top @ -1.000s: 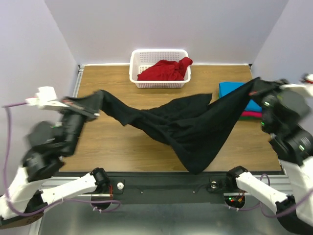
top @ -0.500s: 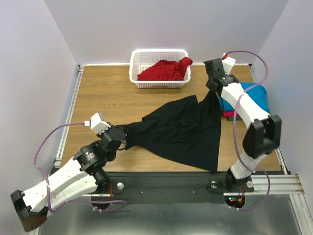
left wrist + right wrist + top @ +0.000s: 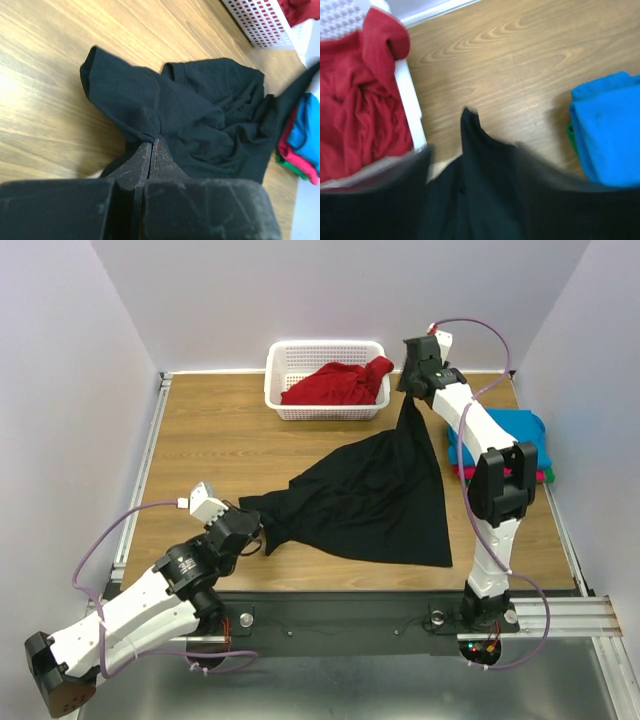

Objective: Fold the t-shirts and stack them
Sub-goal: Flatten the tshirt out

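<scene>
The black t-shirt [image 3: 370,500] lies spread across the middle of the table, drawn out to a point at each end. My left gripper [image 3: 252,530] is low at the front left, shut on a bunched corner of the black t-shirt [image 3: 200,115]; its jaws [image 3: 151,145] are pressed together. My right gripper [image 3: 408,390] is at the back beside the basket. In its blurred wrist view the right gripper [image 3: 472,150] has its fingers apart, with the black cloth [image 3: 480,190] running up between them. A red t-shirt [image 3: 335,383] lies crumpled in the basket.
The white lattice basket [image 3: 275,380] stands at the back centre, close to the left of my right gripper. A folded stack sits at the right edge: turquoise-blue t-shirt [image 3: 515,430] on top, with pink-red [image 3: 295,155] and green [image 3: 290,167] ones under it.
The black shirt, held stretched in the air a second ago, is down on the table. The right gripper swung to the back by the basket and its fingers parted. The left gripper dropped to the front left.
</scene>
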Robot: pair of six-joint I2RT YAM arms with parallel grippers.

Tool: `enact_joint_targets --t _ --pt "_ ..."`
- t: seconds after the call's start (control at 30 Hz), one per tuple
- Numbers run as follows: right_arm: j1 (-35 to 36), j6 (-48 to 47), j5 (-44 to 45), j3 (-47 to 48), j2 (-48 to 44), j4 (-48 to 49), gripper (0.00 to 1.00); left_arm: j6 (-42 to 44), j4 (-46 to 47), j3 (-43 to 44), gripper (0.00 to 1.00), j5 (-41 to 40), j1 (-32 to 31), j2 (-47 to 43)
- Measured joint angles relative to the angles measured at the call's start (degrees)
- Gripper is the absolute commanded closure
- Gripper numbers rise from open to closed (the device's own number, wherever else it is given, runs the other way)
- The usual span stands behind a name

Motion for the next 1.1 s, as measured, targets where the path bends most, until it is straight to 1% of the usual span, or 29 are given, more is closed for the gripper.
enact_joint_targets --t 0.1,0.2,0.23,0.3,0.33,0.37,0.4,0.47,0.53,0.6,0.73,0.97,1.1 --pt "0.00 0.20 -0.59 -3.89 -2.21 1.38 0.00 -0.85 0.24 -2.45 1.00 1.33 0.02 -1.90" --pt "0.00 2.47 -0.72 -16.15 -10.91 0.02 0.00 -1.03 1.09 -3.56 1.00 2.97 0.02 -1.66" --pt "0.00 3.96 -0.79 -22.25 -16.72 -0.66 0.00 -1.05 1.46 -3.69 1.00 3.50 0.02 -1.22" --pt "0.00 6.73 -1.95 -31.12 -25.62 -2.86 0.00 -1.07 2.12 -3.69 1.00 4.24 0.02 -0.46" --pt "0.00 8.39 -2.56 -36.98 -32.11 -3.58 0.00 -1.05 2.51 -3.72 1.00 4.70 0.02 -0.13" --pt "0.00 10.12 -2.95 -40.92 -36.24 -3.98 0.00 -1.01 2.84 -3.72 1.00 4.92 0.00 0.02" --pt "0.00 12.22 -3.63 -45.75 -43.23 -5.29 0.00 -0.87 3.32 -3.72 1.00 5.29 0.00 0.31" --pt "0.00 15.56 -5.44 -53.13 -53.37 -7.96 0.00 -0.50 4.17 -3.72 1.00 5.84 0.00 0.55" --pt "0.00 18.40 -7.02 -57.68 -60.00 -10.86 0.00 -0.02 4.92 -3.72 1.00 6.34 0.00 0.59" --pt "0.00 21.94 -8.72 -61.68 -64.22 -13.70 0.00 0.11 5.20 -3.76 1.00 6.45 0.00 0.50" --pt "0.00 27.87 -12.59 -69.05 -66.07 -17.86 0.00 0.46 5.88 -4.35 1.00 6.45 0.00 0.02" --pt "0.00 33.31 -18.43 -76.52 -59.08 -20.02 0.00 0.59 5.92 -5.44 1.00 6.43 0.00 -1.88" --pt "0.00 34.40 -20.68 -79.54 -56.35 -20.04 0.00 0.59 5.90 -6.27 1.00 6.38 0.00 -2.89"
